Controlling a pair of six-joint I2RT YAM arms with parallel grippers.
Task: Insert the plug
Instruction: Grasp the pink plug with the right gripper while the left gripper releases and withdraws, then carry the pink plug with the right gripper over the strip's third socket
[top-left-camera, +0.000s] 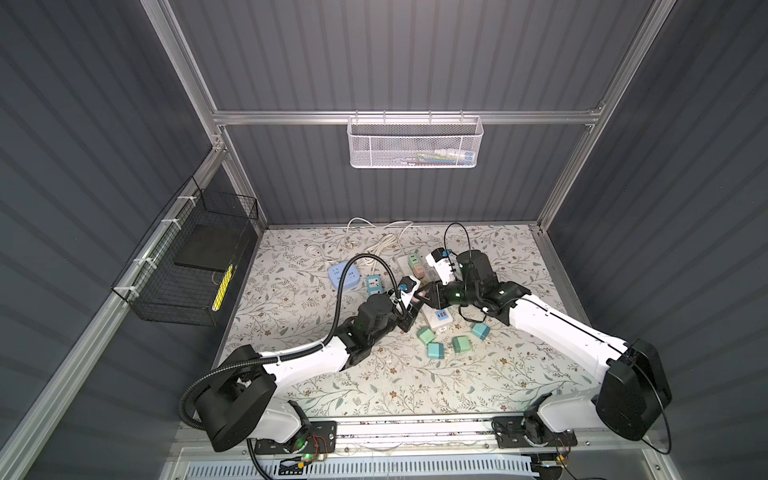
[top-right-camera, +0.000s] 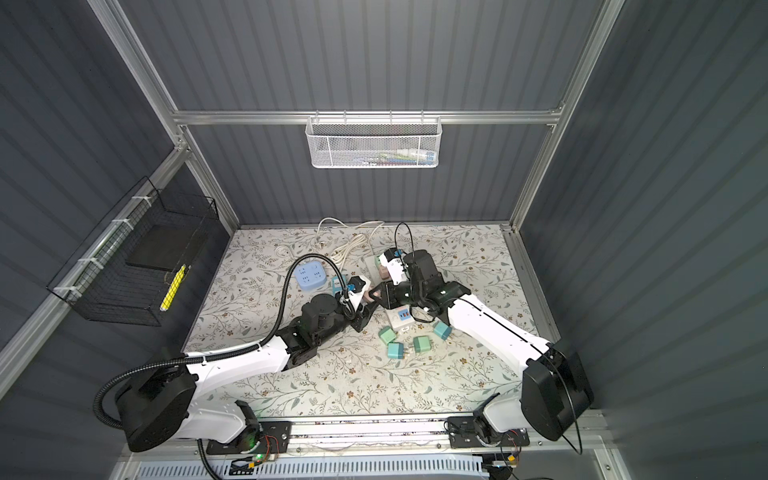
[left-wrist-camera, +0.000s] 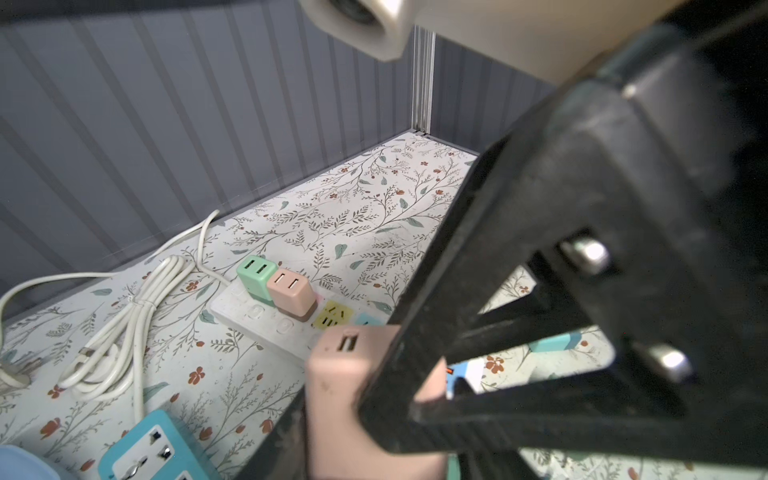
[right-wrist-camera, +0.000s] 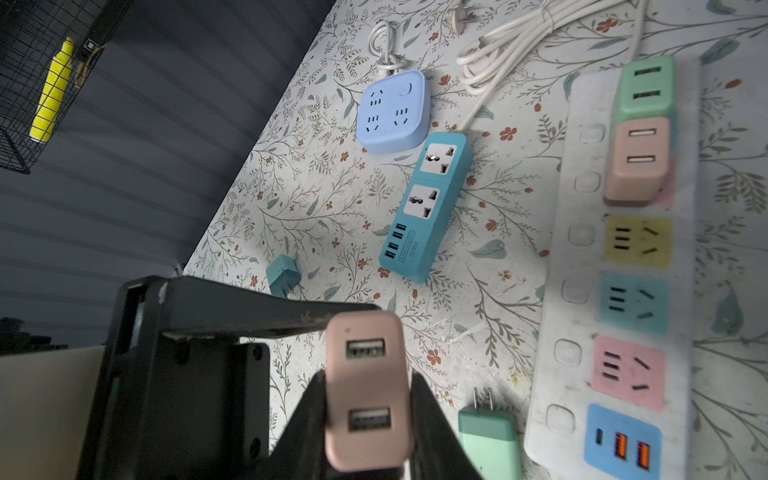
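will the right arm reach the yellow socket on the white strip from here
Probably yes: the yellow socket sits bare on the white strip near the right gripper, which grips the pink plug.

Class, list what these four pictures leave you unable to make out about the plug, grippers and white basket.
Pink plug prongs: right wrist view shows only its USB face; top views too small.
Left gripper jaws: right gripper fills the left wrist view; one finger shows in right wrist view.
White basket contents: blurred behind mesh in both top views.
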